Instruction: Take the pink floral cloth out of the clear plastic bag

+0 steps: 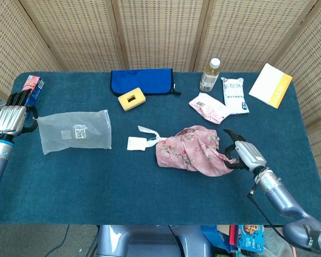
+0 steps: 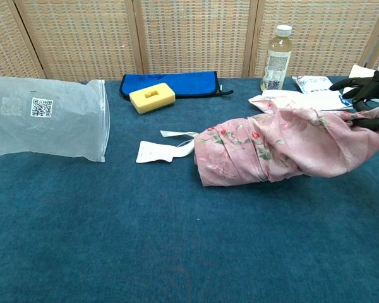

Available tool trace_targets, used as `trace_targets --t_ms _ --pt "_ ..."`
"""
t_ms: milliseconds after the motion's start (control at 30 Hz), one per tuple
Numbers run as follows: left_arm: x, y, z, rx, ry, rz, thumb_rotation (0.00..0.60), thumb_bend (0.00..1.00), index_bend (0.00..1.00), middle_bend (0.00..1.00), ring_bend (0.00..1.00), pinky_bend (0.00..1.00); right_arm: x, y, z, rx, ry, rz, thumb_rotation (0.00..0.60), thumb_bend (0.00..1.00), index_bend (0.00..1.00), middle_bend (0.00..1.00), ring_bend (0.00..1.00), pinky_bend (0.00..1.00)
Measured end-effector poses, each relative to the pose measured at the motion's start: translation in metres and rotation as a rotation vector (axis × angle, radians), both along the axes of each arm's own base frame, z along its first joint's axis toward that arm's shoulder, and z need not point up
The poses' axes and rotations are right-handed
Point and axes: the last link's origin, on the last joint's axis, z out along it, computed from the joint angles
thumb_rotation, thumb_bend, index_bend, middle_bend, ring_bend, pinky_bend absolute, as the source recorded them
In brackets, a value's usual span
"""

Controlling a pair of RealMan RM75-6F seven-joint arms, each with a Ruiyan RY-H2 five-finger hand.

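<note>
I am gripping the pink floral cloth (image 1: 190, 154), now fully clear at centre-right of the frame, in my right hand (image 1: 241, 155) while my left hand (image 1: 10, 119) is holding the emptied clear plastic bag (image 1: 75, 131) at far left, so setting both down on the worktop (image 1: 150, 193) looks like what remains

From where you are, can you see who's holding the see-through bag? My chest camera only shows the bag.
Observer: Yes. The left hand grips the clear bag at its far-left edge.
Operator: What's behind that hand?
Observer: A small snack box, near the table's back-left corner.
Operator: And the yellow thing on the right?
Observer: It's a flat white-and-yellow packet lying past the snack pouches.
</note>
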Motion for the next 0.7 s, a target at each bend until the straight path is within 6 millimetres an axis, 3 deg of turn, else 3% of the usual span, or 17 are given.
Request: trace_targets --t_ms 33,100,433,567,700 --pt "-0.002 -0.001 0.000 -0.004 -0.006 0.006 0.600 0.24 0.00 0.00 0.00 0.00 0.000 0.001 0.001 -0.010 0.006 0.013 0.600 0.02 0.03 0.00 0.00 0.00" --pt "-0.005 -0.004 0.000 -0.013 -0.015 0.022 0.600 0.15 0.00 0.00 0.00 0.00 0.001 0.003 0.005 -0.043 0.012 0.046 0.600 0.00 0.00 0.00 0.00 0.00" --pt "0.013 -0.038 0.018 0.051 -0.139 -0.056 0.600 0.10 0.00 0.00 0.00 0.00 -0.001 0.024 0.038 -0.295 0.103 0.254 0.600 0.00 0.00 0.00 0.00 0.00" --pt "0.025 -0.079 0.020 0.084 -0.162 -0.101 0.600 0.10 0.00 0.00 0.00 0.00 -0.014 0.050 0.057 -0.418 0.151 0.290 0.600 0.00 0.00 0.00 0.00 0.00" --pt "0.035 -0.129 0.013 0.113 -0.152 -0.086 0.600 0.10 0.00 0.00 0.00 0.00 -0.037 0.089 0.071 -0.521 0.232 0.272 0.600 0.00 0.00 0.00 0.00 0.00"
